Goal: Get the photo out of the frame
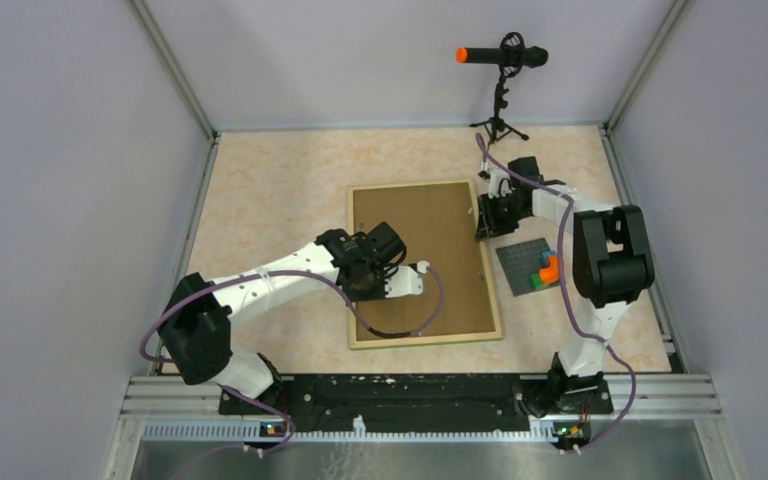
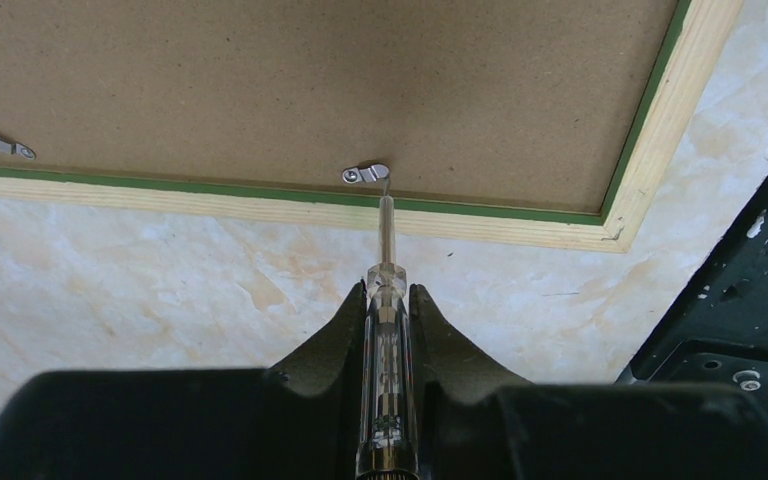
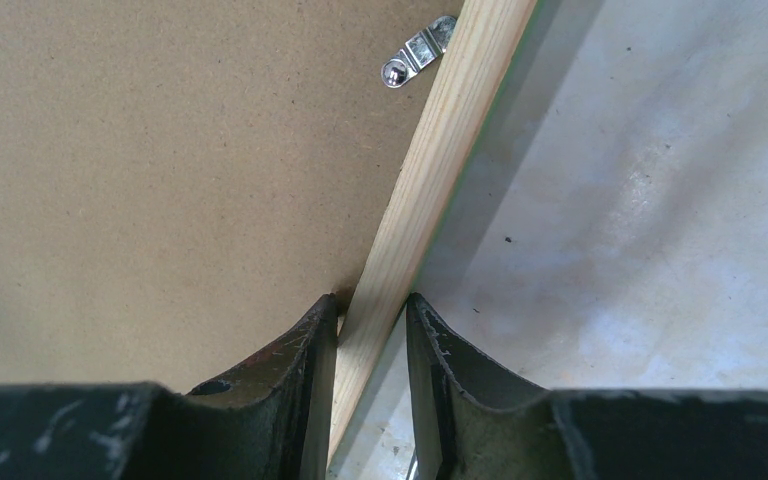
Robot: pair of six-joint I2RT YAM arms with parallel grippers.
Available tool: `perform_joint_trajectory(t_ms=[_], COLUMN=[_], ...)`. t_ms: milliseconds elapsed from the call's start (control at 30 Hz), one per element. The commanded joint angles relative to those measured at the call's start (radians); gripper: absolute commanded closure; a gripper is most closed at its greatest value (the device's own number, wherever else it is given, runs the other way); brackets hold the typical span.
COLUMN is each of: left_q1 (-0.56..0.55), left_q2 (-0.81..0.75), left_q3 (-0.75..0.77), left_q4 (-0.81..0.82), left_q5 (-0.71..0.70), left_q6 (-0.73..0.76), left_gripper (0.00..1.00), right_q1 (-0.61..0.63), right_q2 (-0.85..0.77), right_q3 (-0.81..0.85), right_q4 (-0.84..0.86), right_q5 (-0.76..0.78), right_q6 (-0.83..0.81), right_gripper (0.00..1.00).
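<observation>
Looking down from above, we see the frame point(image 1: 450, 225) lying flat on the bench point(image 1: 280, 180), brown fibreboard back upward and light wood edge all round. It sits between the two arms. The left fingers point(image 2: 345, 335) are clamped on a slim clear-handled tool point(image 2: 386, 280), which runs straight out between them. They hang over bare bench just off the frame's left edge, apart from the wood. Only the tool reaches the frame: its thin metal tip touches a small silver clip point(image 2: 365, 174) on the back, just inside the green strip. A second clip point(image 2: 8, 147) lies further along that edge, untouched.

The right fingers point(image 3: 310, 350) straddle the frame's right-hand edge. One rests on the fibreboard side and the other on the bench side, and the wood strip fills the gap between them, so we read them as closed on it. Another clip point(image 3: 418, 52) sits beyond their tips. A grey baseplate with bricks point(image 1: 525, 265) lies just beside the frame, under the right arm.
</observation>
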Motion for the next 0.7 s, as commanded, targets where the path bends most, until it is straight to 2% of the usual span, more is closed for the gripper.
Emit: perform_joint_trajectory(t_ms=[0, 333, 567, 667], left_q1=[-0.009, -0.007, -0.007, -0.008], left_q2=[-0.001, 0.011, -0.015, -0.018], left_q3=[-0.012, -0.007, 0.053, 0.093], left_q4=[0.079, 0.181, 0.185, 0.228], left_q5=[0.01, -0.038, 0.028, 0.111], left_q6=[-0.044, -0.087, -0.081, -0.084], left_gripper=[1.0, 1.0, 1.0, 1.0], right_q1=[0.013, 0.013, 0.012, 0.01], right_q2=[0.057, 0.058, 0.039, 0.019], right_q3=[-0.003, -0.003, 0.01, 0.003], right_q4=[-0.021, -0.024, -0.038, -0.034], right_q5=[0.008, 0.005, -0.032, -0.07], right_q6=[-0.019, -0.021, -0.007, 0.006], right_gripper=[0.71, 0.71, 0.7, 0.7])
